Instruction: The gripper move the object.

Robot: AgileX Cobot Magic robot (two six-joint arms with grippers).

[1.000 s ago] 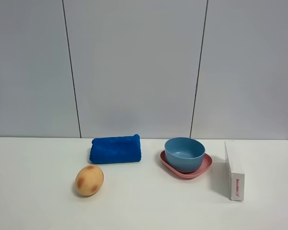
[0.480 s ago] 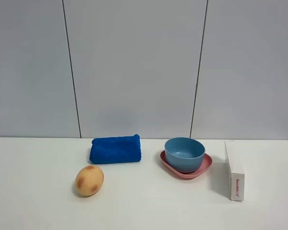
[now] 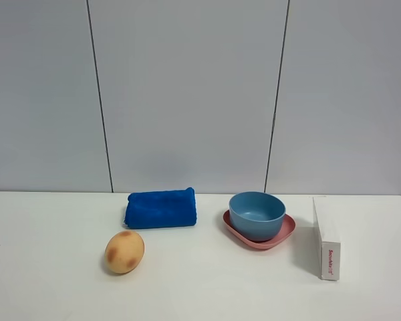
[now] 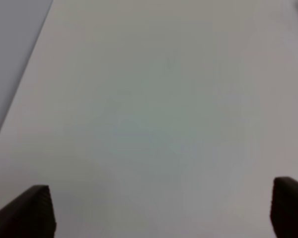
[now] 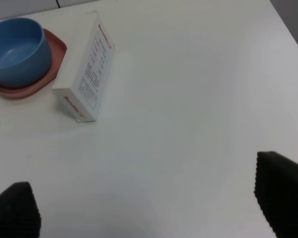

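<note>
The light-blue bowl (image 3: pixel 256 214) stands upright and empty on the pink plate (image 3: pixel 285 235), right of the table's middle. It also shows in the right wrist view (image 5: pixel 15 52), on the plate (image 5: pixel 52 59). Neither arm shows in the exterior high view. My right gripper (image 5: pixel 149 208) is open and empty, apart from the bowl, with the white box between them. My left gripper (image 4: pixel 164 213) is open and empty over bare white table; only its black fingertips (image 4: pixel 32 210) show.
A white box (image 3: pixel 326 236) stands on edge right of the plate, also in the right wrist view (image 5: pixel 84 69). A dark-blue folded towel (image 3: pixel 161 208) lies behind a brown-spotted egg-shaped object (image 3: pixel 124 251) on the left. A grey panelled wall backs the white table (image 3: pixel 200 287).
</note>
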